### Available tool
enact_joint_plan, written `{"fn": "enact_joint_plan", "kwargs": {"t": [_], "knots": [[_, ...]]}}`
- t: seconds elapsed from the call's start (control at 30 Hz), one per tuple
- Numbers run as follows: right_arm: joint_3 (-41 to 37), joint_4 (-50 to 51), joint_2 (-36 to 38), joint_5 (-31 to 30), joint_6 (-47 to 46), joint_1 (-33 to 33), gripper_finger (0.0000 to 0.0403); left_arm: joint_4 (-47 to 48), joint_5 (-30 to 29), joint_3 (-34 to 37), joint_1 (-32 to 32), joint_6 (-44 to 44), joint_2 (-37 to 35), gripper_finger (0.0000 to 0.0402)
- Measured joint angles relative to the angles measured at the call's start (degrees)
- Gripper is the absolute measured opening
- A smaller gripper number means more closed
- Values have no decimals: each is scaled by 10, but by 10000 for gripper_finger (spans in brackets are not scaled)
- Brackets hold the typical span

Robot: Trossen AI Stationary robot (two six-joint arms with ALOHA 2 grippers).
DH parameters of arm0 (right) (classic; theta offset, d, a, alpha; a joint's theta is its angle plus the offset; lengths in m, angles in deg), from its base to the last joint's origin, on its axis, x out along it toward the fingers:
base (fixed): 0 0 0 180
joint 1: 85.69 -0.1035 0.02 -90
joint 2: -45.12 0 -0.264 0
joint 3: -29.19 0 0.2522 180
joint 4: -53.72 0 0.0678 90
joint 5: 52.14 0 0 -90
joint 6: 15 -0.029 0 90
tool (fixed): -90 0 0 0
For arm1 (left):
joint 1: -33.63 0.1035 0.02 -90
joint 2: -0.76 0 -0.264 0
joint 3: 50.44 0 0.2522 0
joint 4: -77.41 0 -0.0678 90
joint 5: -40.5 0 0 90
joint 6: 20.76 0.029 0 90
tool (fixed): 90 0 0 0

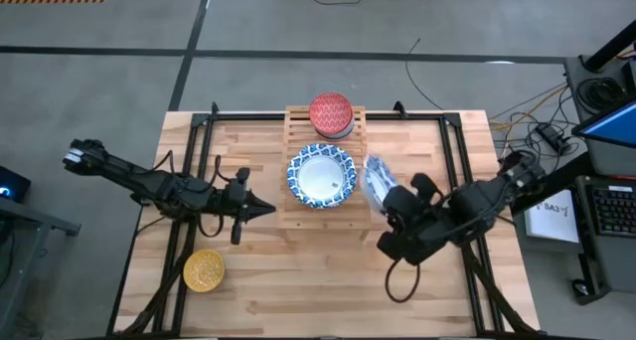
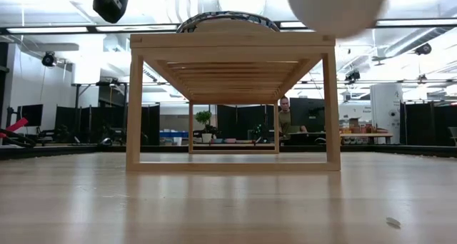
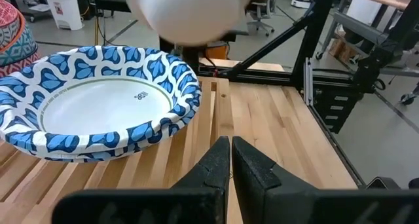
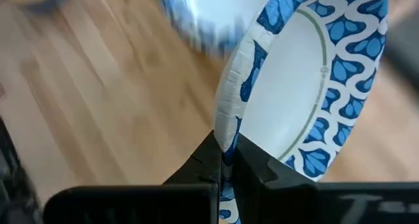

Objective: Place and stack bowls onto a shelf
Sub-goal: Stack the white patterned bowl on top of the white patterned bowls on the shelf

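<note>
A: Log the right gripper (image 4: 224, 160) first. What do you read on it?

B: Your right gripper is pinched tight on the rim of a blue-patterned bowl (image 4: 308, 86); the rim sits squeezed between the two fingers with no gap showing. From above, that bowl (image 1: 379, 181) is tilted on edge, held above the desk (image 1: 298, 280) just beside the right edge of the shelf (image 1: 298, 217).

A: And the left gripper (image 3: 230, 160)?

B: Fingers pressed together, nothing between them. It hovers just left of the shelf, tips pointing toward it.

A: Where do your bowls stand?

B: One wide blue-patterned bowl (image 1: 321, 176) rests upright on the middle of the shelf. A red bowl (image 1: 331, 114) sits on the shelf's far end, on top of something bluish I cannot make out. A yellow bowl (image 1: 204, 270) lies on the desk near the front left, well apart from the shelf.
</note>
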Motion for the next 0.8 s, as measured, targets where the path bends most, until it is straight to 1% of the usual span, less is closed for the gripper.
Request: {"fn": "enact_joint_plan", "kwargs": {"t": [0.07, 0.17, 0.33, 0.47, 0.57, 0.8], "knots": [[26, -16, 0, -37, 63, 0, 11, 0, 0, 0, 0, 0, 0, 0], [51, -62, 0, -65, 203, 3, 11, 0, -14, 0, 0, 0, 0, 0], [49, -172, 0, -68, 465, 16, 11, -2, -30, 0, 0, 2, 0, 0], [34, -207, -1, -68, 645, 29, 11, -2, -30, 0, 0, 2, 0, 0], [23, -214, -4, -67, 716, 46, 11, -2, -30, 0, 0, 2, 0, 0], [3, -207, -35, -68, 750, 96, 11, -1, -29, 0, 0, 0, 0, 0]]}}
